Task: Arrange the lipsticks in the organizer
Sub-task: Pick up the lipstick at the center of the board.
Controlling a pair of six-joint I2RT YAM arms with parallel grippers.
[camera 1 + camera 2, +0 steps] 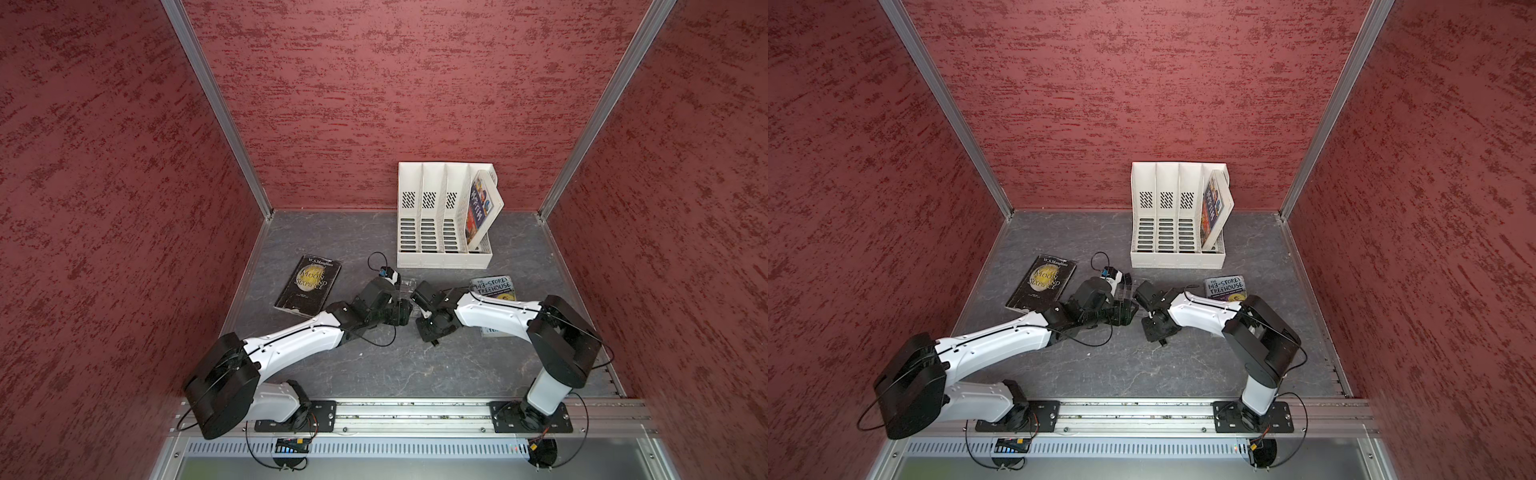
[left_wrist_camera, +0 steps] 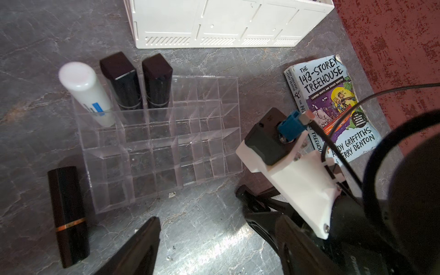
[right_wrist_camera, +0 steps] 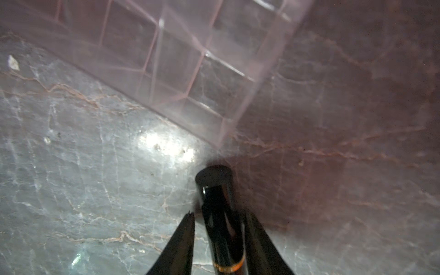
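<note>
Organizer: the clear organizer (image 2: 166, 147) sits on the grey table (image 1: 415, 365), between the 2 wrists and in front of the white file rack (image 1: 444, 216).
Filled cells: the white lipstick (image 2: 85, 92) stands in a corner cell of the row nearest the rack. The 1st square black lipstick (image 2: 123, 83) and 2nd square black lipstick (image 2: 157, 83) fill the next 2 cells of that row.
Outside: the loose black lipstick (image 2: 67, 214) is on the table just beside the organizer's short end.
Right gripper: the right gripper (image 3: 220, 214) is narrow around a round black lipstick (image 3: 215, 190) near an organizer corner. 1 finger touches it and a thin gap shows at the other, so I cannot tell if it is gripped.
Left gripper: the left gripper (image 1: 405, 312) is wide apart, holding nothing, near the organizer.
Around: the Moon and Sixpence book (image 1: 308, 284) lies flat beside the left arm. The Treehouse book (image 1: 494, 287) is partly under the right arm. 1 more book (image 1: 482, 203) leans in the rack's end slot.
In the way: in both top views the wrists cover most of the organizer. In the left wrist view the right arm's camera mount (image 2: 285, 166) hides part of the Treehouse book.
</note>
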